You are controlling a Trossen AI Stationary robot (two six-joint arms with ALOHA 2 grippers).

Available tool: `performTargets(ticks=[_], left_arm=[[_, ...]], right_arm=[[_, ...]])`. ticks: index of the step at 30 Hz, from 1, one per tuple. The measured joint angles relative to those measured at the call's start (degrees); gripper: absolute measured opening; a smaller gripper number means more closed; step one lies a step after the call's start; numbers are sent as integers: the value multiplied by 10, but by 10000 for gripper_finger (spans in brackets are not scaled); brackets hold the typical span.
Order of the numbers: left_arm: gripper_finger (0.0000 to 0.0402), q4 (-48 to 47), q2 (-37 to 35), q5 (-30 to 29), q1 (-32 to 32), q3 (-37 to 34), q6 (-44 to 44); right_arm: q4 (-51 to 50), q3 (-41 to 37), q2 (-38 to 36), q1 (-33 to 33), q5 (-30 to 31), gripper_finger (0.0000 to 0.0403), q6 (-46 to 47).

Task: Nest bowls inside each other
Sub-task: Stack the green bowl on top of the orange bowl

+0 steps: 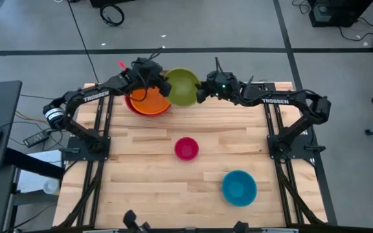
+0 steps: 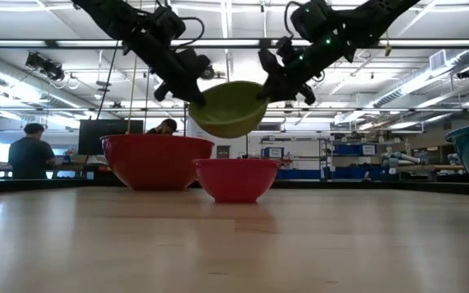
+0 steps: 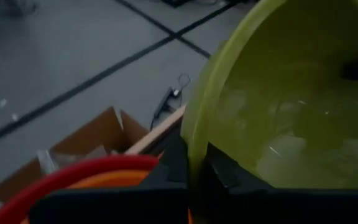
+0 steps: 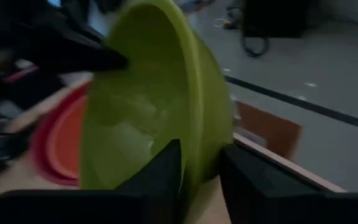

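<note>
Green bowl (image 1: 182, 87) pinched at rim by left gripper (image 1: 165, 86); right gripper (image 1: 203, 90) loosening — release fully before lowering into orange bowl (image 1: 149, 102).

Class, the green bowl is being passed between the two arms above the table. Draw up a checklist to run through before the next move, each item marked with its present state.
1. Left pincer clamped on green bowl rim: ok.
2. Right pincer clear of the rim: not ok, fingers astride it.
3. Green bowl level: not ok, tilted.
4. Orange bowl seated in red bowl: ok.
5. Pink bowl and blue bowl out of the path: ok.
</note>
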Motion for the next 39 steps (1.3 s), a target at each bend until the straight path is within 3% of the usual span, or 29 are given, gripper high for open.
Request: performTargets(ticks=[5, 11, 14, 22, 27, 33, 39], left_arm=[[12, -66, -25, 3, 23, 32, -9], [12, -193, -41, -1, 55, 93, 16], [12, -296, -35, -3, 84, 84, 21], [12, -294, -30, 25, 137, -45, -22], [16, -263, -30, 27, 143, -87, -48], [61, -246, -30, -20, 143, -94, -56], [120, -239, -30, -25, 155, -94, -52]], right_arm=[[55, 0, -19, -8, -25, 148, -19], [80, 0, -36, -39, -13, 153, -39], [71, 0, -36, -61, -29, 153, -34], [28, 0, -35, -102, -86, 154, -18], [-24, 0, -34, -109, -100, 154, -18], [-85, -1, -34, -108, -117, 155, -11], [-151, -1, -34, -107, -149, 156, 80]])
